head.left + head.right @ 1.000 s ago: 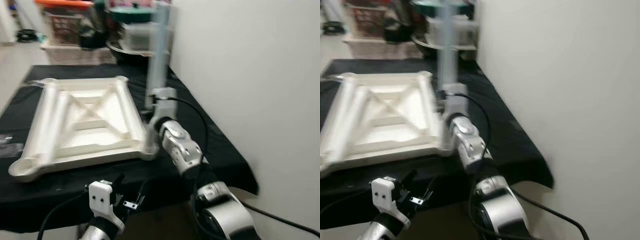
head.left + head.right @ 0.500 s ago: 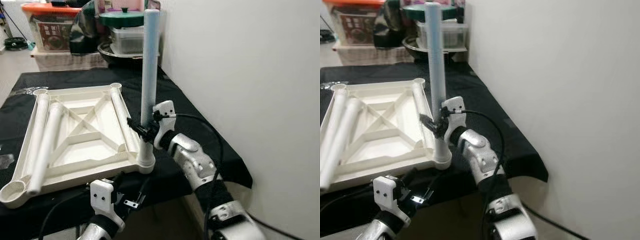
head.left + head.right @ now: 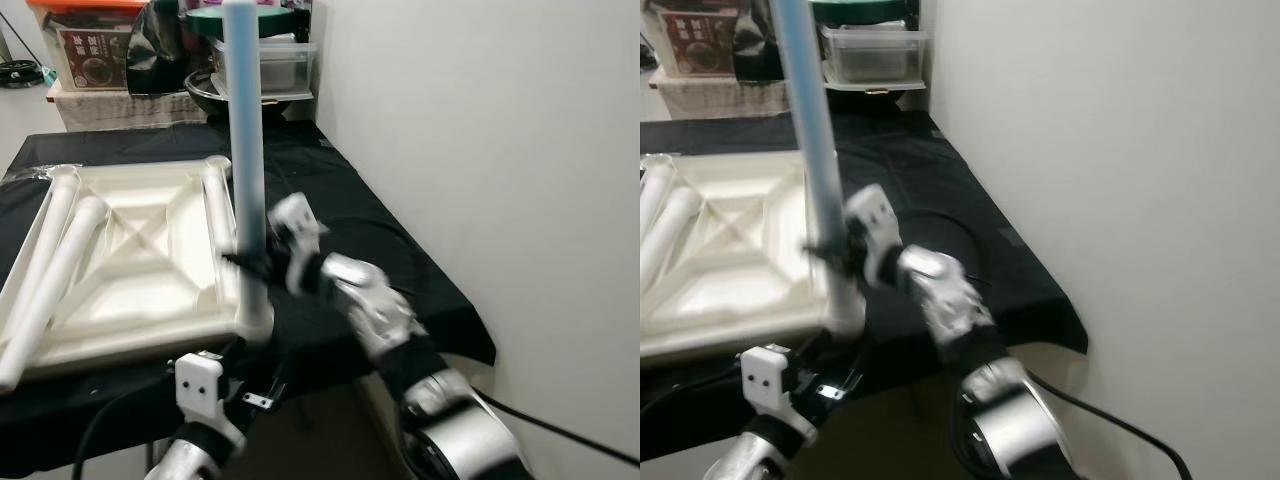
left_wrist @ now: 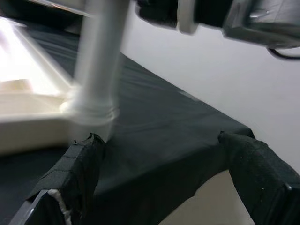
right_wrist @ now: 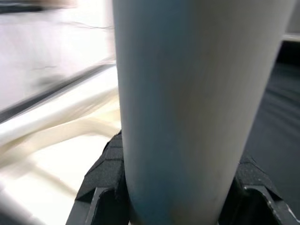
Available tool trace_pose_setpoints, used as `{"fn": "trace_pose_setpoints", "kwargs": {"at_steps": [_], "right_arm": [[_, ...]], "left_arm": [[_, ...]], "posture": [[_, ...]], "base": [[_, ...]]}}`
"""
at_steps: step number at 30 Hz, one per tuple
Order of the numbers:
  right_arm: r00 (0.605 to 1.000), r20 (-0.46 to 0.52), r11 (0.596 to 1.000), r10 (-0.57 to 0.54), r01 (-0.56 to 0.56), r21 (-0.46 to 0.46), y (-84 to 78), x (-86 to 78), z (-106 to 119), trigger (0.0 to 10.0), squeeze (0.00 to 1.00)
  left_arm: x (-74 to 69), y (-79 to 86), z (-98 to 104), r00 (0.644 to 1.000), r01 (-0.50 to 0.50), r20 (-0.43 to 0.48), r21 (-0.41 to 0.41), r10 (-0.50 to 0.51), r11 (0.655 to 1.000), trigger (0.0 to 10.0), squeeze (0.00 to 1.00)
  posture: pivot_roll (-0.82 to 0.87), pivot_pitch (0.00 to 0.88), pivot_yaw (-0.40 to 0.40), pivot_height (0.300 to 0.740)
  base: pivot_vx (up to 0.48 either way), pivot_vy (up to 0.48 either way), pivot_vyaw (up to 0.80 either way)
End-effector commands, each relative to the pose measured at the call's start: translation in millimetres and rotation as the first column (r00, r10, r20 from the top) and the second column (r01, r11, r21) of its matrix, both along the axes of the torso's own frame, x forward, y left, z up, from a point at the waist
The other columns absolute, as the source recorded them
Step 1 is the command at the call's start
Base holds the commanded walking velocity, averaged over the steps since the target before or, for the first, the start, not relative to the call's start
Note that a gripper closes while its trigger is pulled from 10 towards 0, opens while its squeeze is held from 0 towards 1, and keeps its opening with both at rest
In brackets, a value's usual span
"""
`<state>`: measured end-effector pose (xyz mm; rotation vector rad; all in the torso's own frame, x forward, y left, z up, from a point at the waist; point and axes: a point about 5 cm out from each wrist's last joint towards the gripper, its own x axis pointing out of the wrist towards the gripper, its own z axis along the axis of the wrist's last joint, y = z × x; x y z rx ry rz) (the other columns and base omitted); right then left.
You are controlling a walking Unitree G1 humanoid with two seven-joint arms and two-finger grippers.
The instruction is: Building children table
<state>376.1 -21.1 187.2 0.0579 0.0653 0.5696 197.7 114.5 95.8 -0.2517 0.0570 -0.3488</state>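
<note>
My left pincer (image 4: 159, 173) hangs spread wide below the bench (image 3: 400, 250) edge, holding nothing. My right pincer (image 3: 250, 262) is clamped around the pale blue leg (image 3: 243, 130), upright in the near right corner socket of the white tabletop (image 3: 130, 250). Loose legs (image 3: 50, 270) lie on its left. Storage clutter (image 3: 150, 50) sits beyond.

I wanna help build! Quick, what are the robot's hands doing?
Right gripper: shut on the upright table leg.
Left gripper: open, holding nothing.
</note>
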Motion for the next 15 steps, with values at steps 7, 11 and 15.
{"fn": "trace_pose_setpoints", "kwargs": {"at_steps": [7, 11, 15], "right_arm": [[0.94, -0.107, 0.946, -0.324, 0.324, -0.018, -25.6, -22.3, -39, 7.1, 0.0], [0.974, -0.078, 0.975, -0.213, 0.217, 0.048, -12.1, -30.1, -30, 10.0, 0.0], [0.986, 0.091, 0.973, 0.138, -0.152, 0.175, 5.3, -31.7, 10, 10.0, 0.0]], "left_arm": [[-3.1, 2.7, -3, 1.0, -0.003, -0.021, 0.006, 0.003, 1.0, 10.0, 0.0], [-2.6, 2.6, -3, 1.0, 0.003, -0.022, 0.005, -0.003, 1.0, 10.0, 0.0], [-0.5, 0.2, -3, 1.0, 0.008, -0.02, -0.001, -0.008, 1.0, 10.0, 0.0]], "posture": [[0.12, 0.0, -0.102, 0.74], [0.11, 0.0, -0.097, 0.74], [0.13, 0.0, -0.115, 0.74]], "base": [[0.0, 0.0, 0.0], [0.0, 0.0, 0.0], [0.0, 0.0, 0.0]]}}
